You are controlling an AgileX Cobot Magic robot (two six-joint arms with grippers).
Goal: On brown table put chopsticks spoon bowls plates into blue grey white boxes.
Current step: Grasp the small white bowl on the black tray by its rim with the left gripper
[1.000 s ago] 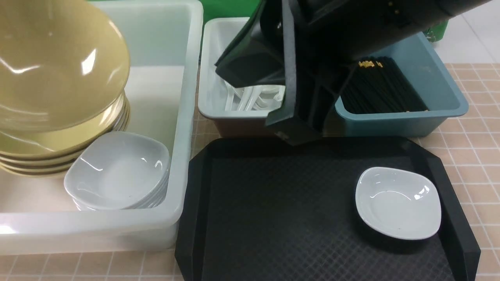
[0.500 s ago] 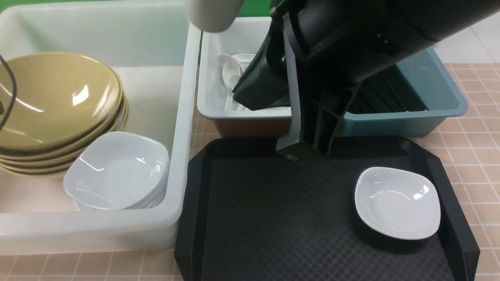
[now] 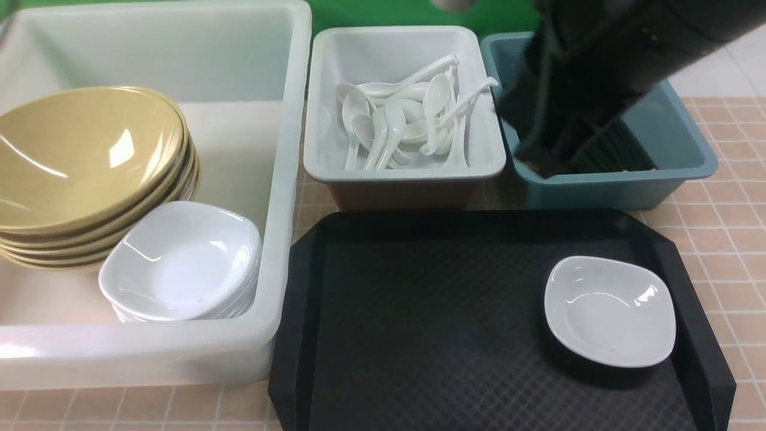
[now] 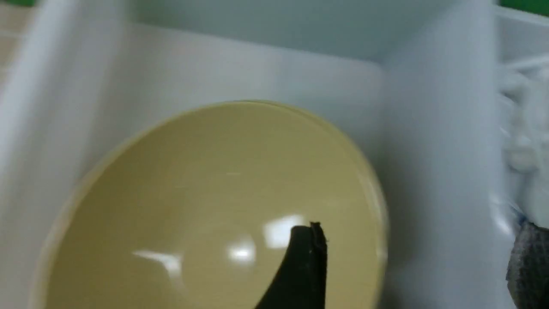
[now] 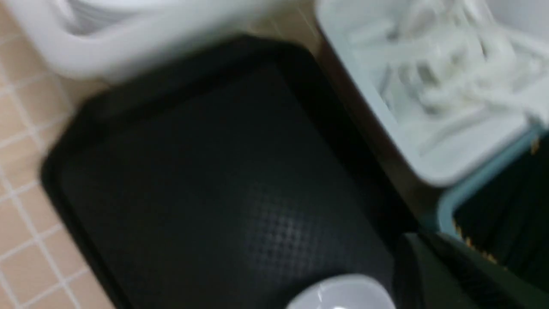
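The wide, glossy olive-yellow bowl [image 3: 84,155] that hung tilted above the big translucent white plastic box [image 3: 290,179] a second ago now lies on top of the stack of like bowls inside it, just beside the pile of small white rounded-square plates [image 3: 179,263]. The left gripper [image 4: 418,257] has let go: in its wrist view the fingers stand wide apart over the bowl, holding nothing, so we judge this bowl done. The right arm [image 3: 598,78] has swung off the pale grey box [image 3: 401,170], baring the heap of white soup spoons [image 3: 401,120], and now covers much of the teal-blue box [image 3: 688,161] and its black chopsticks [image 3: 625,157]. One white plate [image 3: 610,311] is left on the black textured tray [image 3: 419,311], and we take it to be next. The right gripper [image 5: 433,270] is closed, but blur hides whether it pinches anything. The left gripper is out of the front view.
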